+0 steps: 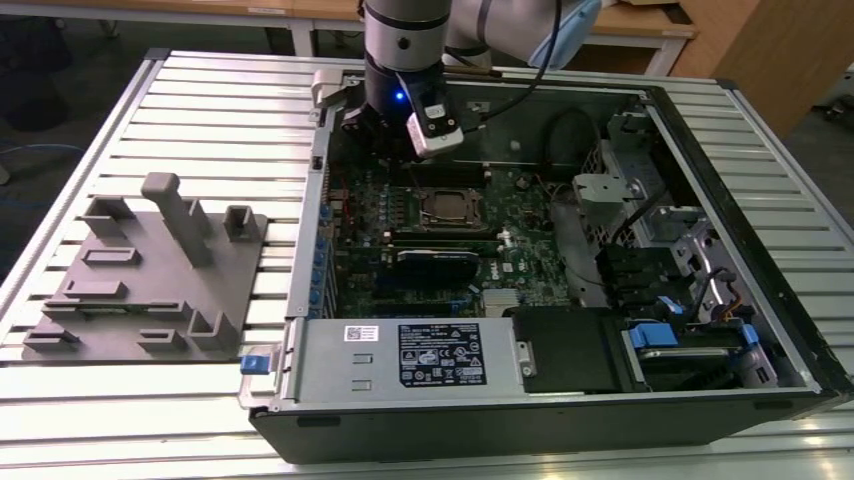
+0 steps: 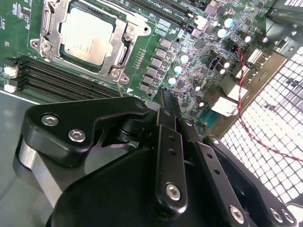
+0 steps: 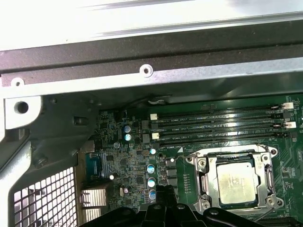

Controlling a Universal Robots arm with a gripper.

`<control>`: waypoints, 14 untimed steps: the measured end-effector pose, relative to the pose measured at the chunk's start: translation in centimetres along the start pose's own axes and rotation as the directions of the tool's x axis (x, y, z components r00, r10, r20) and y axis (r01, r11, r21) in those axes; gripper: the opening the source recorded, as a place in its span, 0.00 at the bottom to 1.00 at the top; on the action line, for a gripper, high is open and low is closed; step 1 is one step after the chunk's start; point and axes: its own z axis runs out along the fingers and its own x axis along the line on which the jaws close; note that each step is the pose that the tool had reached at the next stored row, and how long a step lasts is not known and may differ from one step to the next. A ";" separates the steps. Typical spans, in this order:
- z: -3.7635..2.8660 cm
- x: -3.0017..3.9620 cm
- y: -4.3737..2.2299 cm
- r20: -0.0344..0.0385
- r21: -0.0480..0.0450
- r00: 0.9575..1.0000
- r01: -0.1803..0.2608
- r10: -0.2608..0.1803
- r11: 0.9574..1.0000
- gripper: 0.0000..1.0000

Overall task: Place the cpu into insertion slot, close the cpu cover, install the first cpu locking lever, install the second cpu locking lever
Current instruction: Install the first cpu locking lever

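Observation:
The cpu (image 1: 447, 207) lies flat in the insertion slot on the green board, its silver top showing in both wrist views (image 2: 90, 35) (image 3: 235, 183). The cpu cover (image 2: 124, 42) (image 3: 204, 177) is folded down around it as a metal frame. My gripper (image 1: 384, 150) hangs inside the case beside the socket, towards the case's back wall. Its black fingertips (image 2: 166, 101) (image 3: 163, 191) are pressed together with nothing between them. A thin metal rod (image 2: 119, 87) sticks out from the socket corner nearest the fingertips.
Long memory slots (image 3: 218, 125) run along one side of the socket, and a black card (image 1: 434, 257) lies on the other. A perforated case wall (image 2: 279, 123) is close by. A power supply (image 1: 400, 355) fills the case front. A grey fixture plate (image 1: 147, 270) sits at the exterior view's left.

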 end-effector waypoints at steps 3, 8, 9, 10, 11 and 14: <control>0.00 0.00 0.00 -0.001 0.000 1.000 0.000 0.000 1.000 0.10; 0.00 0.00 0.00 -0.005 0.000 1.000 0.000 0.000 1.000 0.10; 0.00 0.00 0.00 -0.005 0.000 1.000 0.000 0.000 1.000 0.10; 0.00 0.00 0.00 -0.005 0.000 1.000 0.000 0.000 1.000 0.10; 0.00 0.00 0.00 -0.005 0.000 1.000 0.000 0.000 1.000 0.10; 0.00 0.00 0.00 -0.005 0.001 1.000 0.000 0.000 1.000 0.10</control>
